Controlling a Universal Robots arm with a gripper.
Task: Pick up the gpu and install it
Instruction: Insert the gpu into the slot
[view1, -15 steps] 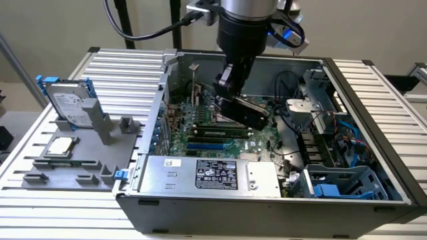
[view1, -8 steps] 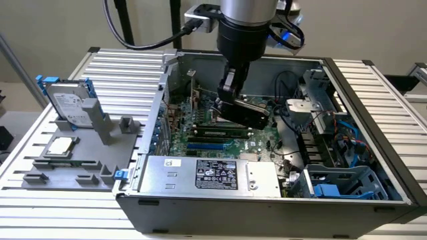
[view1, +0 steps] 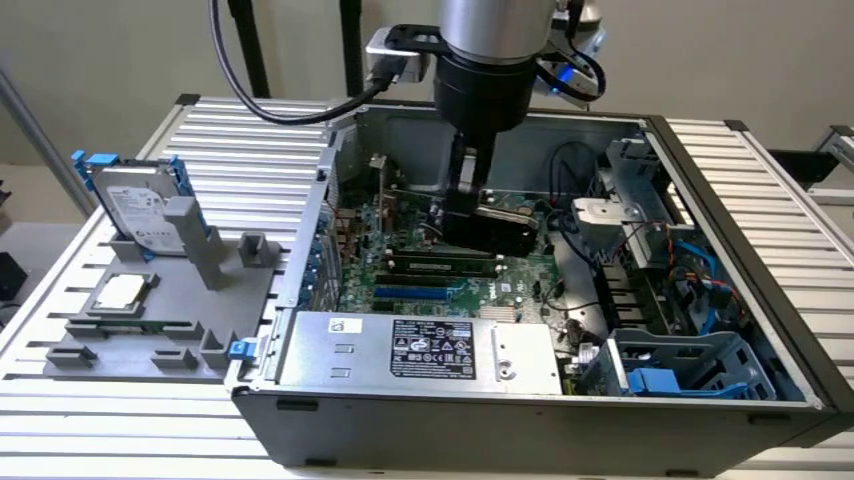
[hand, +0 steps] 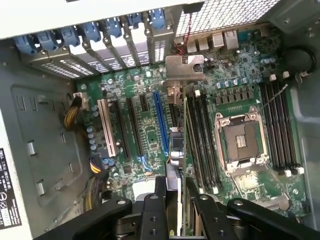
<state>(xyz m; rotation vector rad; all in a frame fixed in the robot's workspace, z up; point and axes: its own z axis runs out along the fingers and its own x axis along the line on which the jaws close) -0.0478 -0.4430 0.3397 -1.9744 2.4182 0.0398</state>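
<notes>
The black two-fingered claw (view1: 465, 208) on the silver arm is reaching down into the open grey metal computer case (view1: 747, 250), which is lying on its side on the ribbed aluminium worktop (view1: 240, 125). The claw is hanging over the middle of the green motherboard (view1: 441, 278), away from the case walls.

In the wrist view the claw (hand: 181, 196) is clamping shut on the thin flat green gpu card (hand: 184, 140), one black finger (hand: 161, 192) pressing each face. The card is standing on edge, upright over the motherboard (hand: 145, 127), with its grey metal bracket end pointing towards the case wall that is carrying the row of blue slot clips (hand: 90, 32). It is sitting between the long blue expansion slot (hand: 161, 122) and the bank of black memory slots (hand: 205, 145), just beside the latter; whether its lower edge is touching the board cannot be told. The open square processor socket (hand: 240, 140) is lying beyond those memory slots.

A silver power supply box with a black label (view1: 414, 350) is filling the case's near wall, and a blue plastic drive cage (view1: 681, 372) is occupying its near corner on the exterior view's right.

Near the worktop's edge on the exterior view's left, a flat grey fixture plate (view1: 147, 345) is carrying a silver hard drive with blue tabs (view1: 140, 205), leaning upright, and a small square silver chip (view1: 118, 293) lying flat.
</notes>
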